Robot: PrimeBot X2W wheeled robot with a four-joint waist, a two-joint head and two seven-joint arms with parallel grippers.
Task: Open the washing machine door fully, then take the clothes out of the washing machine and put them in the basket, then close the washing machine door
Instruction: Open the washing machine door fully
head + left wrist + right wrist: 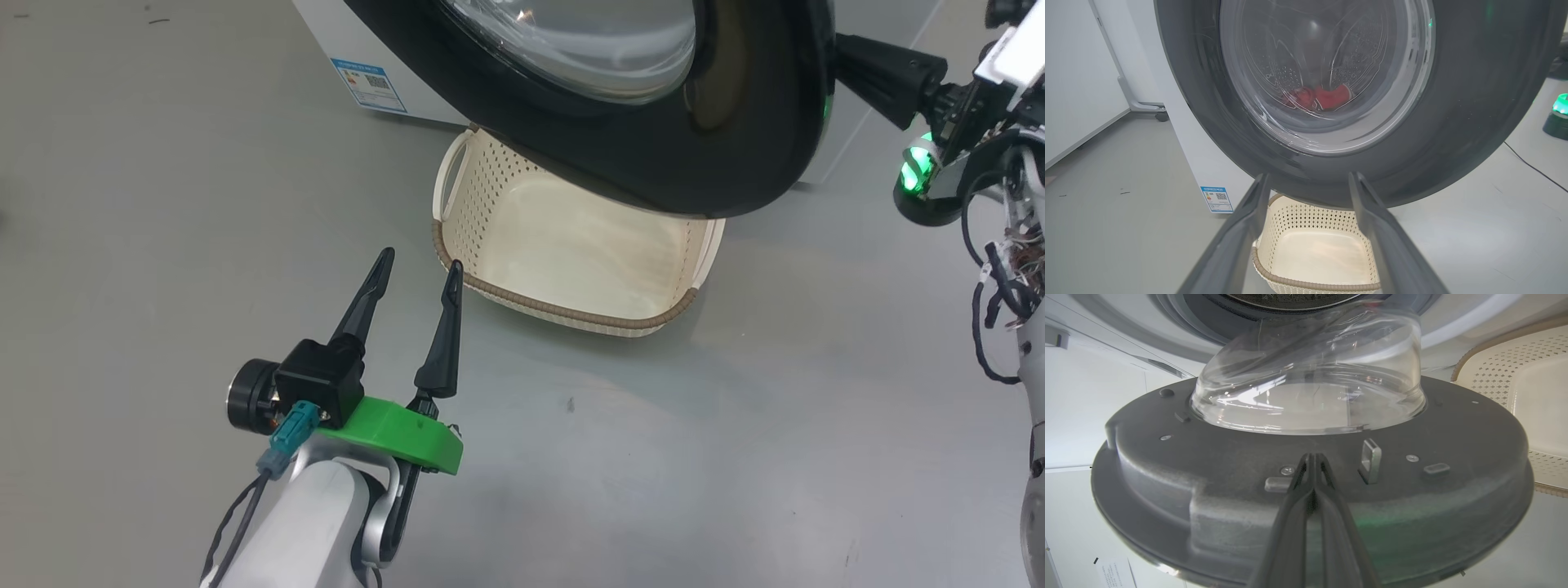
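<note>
Door: the washing machine door (735,147) stands part open, its glossy black frame hanging over the far half of the basket (563,314).
Clothes: the red clothes (1327,97) lie low in the drum behind the door; the left wrist view catches them through the door's glass.
Writing: a blue sticker (369,83) with a QR code sits on the washing machine (335,37), left of the door; its print is too small to read.
Inner face: the right wrist view gives the door's grey back and a metal latch hook (1370,460).
Right gripper (1312,456): jaws together, tips at the door's inner face, just beside the hook.
Left gripper (421,257): jaws wide apart and empty, in front of the door, near the basket's rim, well apart from the clothes.
</note>
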